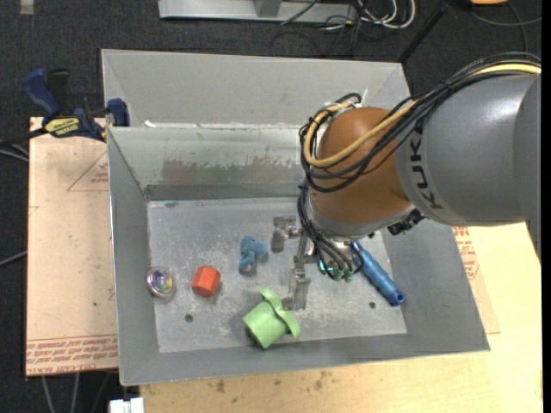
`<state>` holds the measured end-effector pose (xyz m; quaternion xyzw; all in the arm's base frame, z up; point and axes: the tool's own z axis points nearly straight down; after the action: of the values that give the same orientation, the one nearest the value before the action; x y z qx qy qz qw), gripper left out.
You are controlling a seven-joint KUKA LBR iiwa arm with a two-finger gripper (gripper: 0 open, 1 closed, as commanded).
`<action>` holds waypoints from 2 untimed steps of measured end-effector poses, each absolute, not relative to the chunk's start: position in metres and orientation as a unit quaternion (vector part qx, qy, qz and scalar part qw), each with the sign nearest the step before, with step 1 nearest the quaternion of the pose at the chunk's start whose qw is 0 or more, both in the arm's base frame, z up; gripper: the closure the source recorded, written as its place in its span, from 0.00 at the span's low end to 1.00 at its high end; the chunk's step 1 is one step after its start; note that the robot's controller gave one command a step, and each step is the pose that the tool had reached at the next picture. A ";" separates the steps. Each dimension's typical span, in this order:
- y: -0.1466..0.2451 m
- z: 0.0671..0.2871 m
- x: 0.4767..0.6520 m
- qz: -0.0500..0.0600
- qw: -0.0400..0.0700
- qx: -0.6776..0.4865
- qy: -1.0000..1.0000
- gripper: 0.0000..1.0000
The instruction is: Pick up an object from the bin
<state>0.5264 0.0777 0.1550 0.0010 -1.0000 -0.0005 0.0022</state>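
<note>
Hovering over the floor of the bin (pixel 207 157), the gripper (pixel 290 269) stands open, with nothing between its fingers (pixel 299 286)

Reaching in from 3 o'clock, the arm has the gripper a little toward 4 o'clock of the floor's middle. One fingertip ends just above the green piece (pixel 267 323), a crumpled, tube-like thing lying at 6 o'clock of the gripper near the front wall; whether they touch cannot be told. A small blue lump (pixel 251 253) lies just beside the gripper at 9 o'clock. Farther out, toward 8 o'clock, sit a red block (pixel 206 280) and beyond it a shiny clear ball (pixel 160 283), both well apart from the gripper. A blue pen (pixel 377 274) lies slanted at 3 o'clock, partly under the arm's cables
</note>
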 end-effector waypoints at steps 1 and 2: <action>0.137 0.070 0.527 -0.001 0.002 -0.043 -0.999 0.00; 0.195 0.069 0.499 -0.002 0.001 -0.061 -0.998 0.00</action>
<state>0.4995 0.1951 0.0694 -0.0608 -0.9981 -0.0018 0.0013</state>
